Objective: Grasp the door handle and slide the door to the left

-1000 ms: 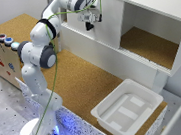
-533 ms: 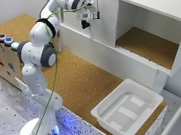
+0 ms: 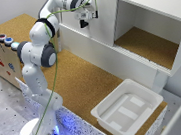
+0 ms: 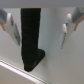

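Observation:
The white door [image 3: 101, 22] covers the half of the cabinet [image 3: 151, 3] front on the exterior view's left. The other half is open onto a cork floor. A black handle [image 3: 83, 24] sticks out from the door. My gripper [image 3: 85, 16] is right at it. In the wrist view the handle [image 4: 31, 37] stands upright against the door [image 4: 52, 55], between my fingers [image 4: 12, 27]. My gripper [image 4: 40, 39] is open and both fingers are apart from the handle, which sits closer to one finger.
A shallow white tray [image 3: 106, 119] lies on the cork table [image 3: 81, 83] in front of the cabinet. A wooden box [image 3: 2, 58] with coloured buttons stands at the exterior view's left. My arm's base [image 3: 42, 128] is at the front edge.
My gripper has moved a little toward the exterior view's left, along with the door handle. The door has slid a little to the left.

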Controlling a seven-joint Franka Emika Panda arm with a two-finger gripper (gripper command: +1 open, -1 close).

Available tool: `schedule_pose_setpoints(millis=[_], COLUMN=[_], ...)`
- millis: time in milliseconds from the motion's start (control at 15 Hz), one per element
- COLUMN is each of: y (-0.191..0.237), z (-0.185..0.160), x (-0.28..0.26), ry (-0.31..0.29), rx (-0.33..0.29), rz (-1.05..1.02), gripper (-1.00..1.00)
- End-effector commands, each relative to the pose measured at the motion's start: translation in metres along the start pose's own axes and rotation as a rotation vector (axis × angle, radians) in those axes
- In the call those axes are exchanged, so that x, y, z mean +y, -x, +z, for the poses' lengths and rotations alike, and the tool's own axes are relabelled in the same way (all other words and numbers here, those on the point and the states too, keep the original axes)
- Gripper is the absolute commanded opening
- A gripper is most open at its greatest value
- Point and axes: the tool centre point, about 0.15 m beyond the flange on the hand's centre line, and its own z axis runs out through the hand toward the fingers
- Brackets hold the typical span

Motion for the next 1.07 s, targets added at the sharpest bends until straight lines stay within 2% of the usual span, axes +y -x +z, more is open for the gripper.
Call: schedule_pose_setpoints(millis=[0,133,400,1000], y=[0.050,0.062,0.090,0.090], z=[-0.004,0.007,0.038,0.038], x=[0.007,0.011,0.021,0.021], ry=[-0.001,-0.049,-0.158,-0.158], rx=[0.041,-0.007,-0.152,-0.152], rz=[0.069,0.083,0.084,0.084], gripper=[1.00,1.00,1.00,1.00])
